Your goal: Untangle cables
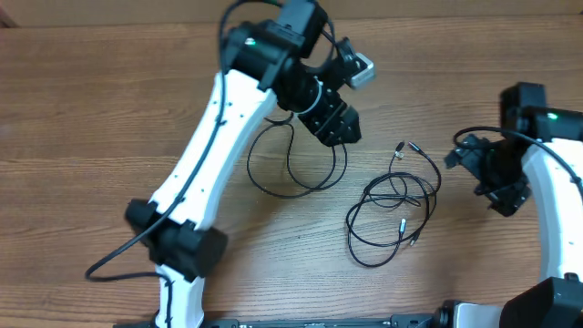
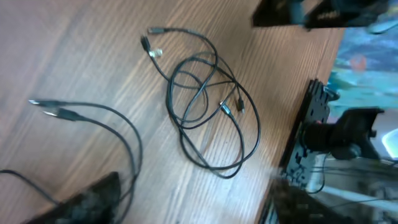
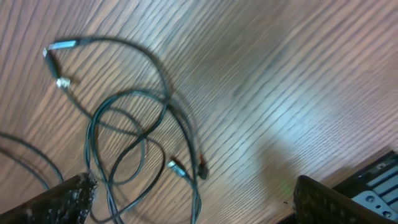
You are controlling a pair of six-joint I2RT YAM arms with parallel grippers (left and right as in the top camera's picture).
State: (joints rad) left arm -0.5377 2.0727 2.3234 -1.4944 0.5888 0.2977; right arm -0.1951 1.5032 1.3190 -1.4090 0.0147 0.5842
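On the wooden worktop (image 1: 100,100), the tangled cables (image 1: 392,214) lie bunched in overlapping loops right of centre in the overhead view, between the two arms, with silver-tipped plug ends (image 1: 402,148) poking out at the bunch's upper edge. A single cable (image 1: 293,164) lies apart from them as one open loop near the middle of the frame, partly under the left gripper (image 1: 342,128). That gripper's fingers (image 2: 93,199) stand wide apart and clamp nothing. The right gripper (image 1: 503,196) hangs at the right of the frame beside the bunch, its fingers (image 3: 62,202) spread fully and empty.
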